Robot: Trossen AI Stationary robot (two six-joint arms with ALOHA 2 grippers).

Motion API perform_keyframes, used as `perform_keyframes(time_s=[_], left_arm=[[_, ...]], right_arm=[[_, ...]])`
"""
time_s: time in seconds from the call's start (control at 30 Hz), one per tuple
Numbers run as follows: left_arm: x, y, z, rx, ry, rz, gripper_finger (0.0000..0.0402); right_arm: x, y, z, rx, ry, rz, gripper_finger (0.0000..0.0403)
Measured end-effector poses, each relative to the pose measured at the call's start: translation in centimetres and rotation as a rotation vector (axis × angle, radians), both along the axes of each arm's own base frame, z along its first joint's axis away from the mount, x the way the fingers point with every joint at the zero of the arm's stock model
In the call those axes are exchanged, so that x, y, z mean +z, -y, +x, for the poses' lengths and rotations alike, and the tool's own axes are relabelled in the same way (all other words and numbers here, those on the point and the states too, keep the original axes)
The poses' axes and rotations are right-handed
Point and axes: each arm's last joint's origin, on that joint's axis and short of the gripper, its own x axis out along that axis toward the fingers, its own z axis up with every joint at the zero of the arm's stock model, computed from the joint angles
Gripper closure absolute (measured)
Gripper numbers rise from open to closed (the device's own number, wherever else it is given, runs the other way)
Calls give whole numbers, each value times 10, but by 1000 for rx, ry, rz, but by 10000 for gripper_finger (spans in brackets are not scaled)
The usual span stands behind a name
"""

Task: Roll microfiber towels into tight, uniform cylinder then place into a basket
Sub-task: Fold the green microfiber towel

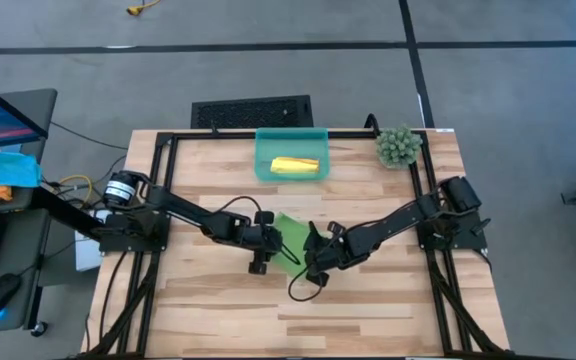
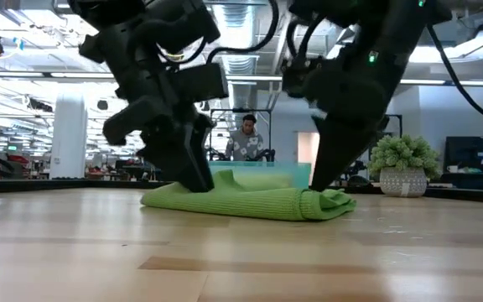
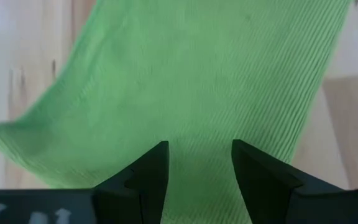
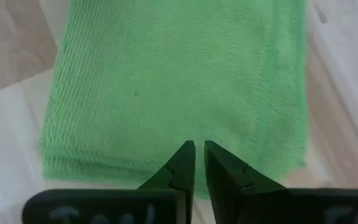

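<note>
At mid-table we see the green towel (image 1: 290, 236) folded flat: our left gripper (image 3: 199, 163) stands apart over it, our right gripper (image 4: 199, 160) nearly together at its edge. Yellow towel (image 1: 295, 166) lies in the basket (image 1: 264, 168).

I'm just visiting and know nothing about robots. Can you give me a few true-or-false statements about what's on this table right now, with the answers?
1. A rolled yellow towel already lies in the teal basket. True.
2. The green towel is in the basket too. False: it lies on the wooden table, in front of the basket.
3. Both claws are down at the green towel. True: the left claw and the right claw each sit over it.
4. The left claw's fingers are pressed together. False: a clear gap shows between them.
5. The small potted plant stands inside the basket. False: it stands on the table beside it.
</note>
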Motion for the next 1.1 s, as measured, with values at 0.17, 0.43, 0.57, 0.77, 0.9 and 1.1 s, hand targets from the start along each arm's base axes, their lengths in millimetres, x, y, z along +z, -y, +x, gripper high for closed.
perform_keyframes(time_s=[0.17,0.43,0.57,0.77,0.9,1.1], left_arm=[[7,1,-2,-4,1,0,233],[-3,-1,-12,22,-56,8,233],[-6,-5,-14,44,-52,-1,233],[-7,-7,-15,134,-64,-81,233],[-6,-3,-14,157,-70,-214,233],[0,7,-9,125,-33,-267,233]], right_arm=[[-9,3,5,-20,-3,3,345],[-20,6,7,-32,-54,17,345],[-19,10,7,-70,-49,26,346],[-19,23,4,-124,-95,-25,360],[-19,31,2,-144,-123,-62,375],[-20,34,3,-39,-146,-99,386]])
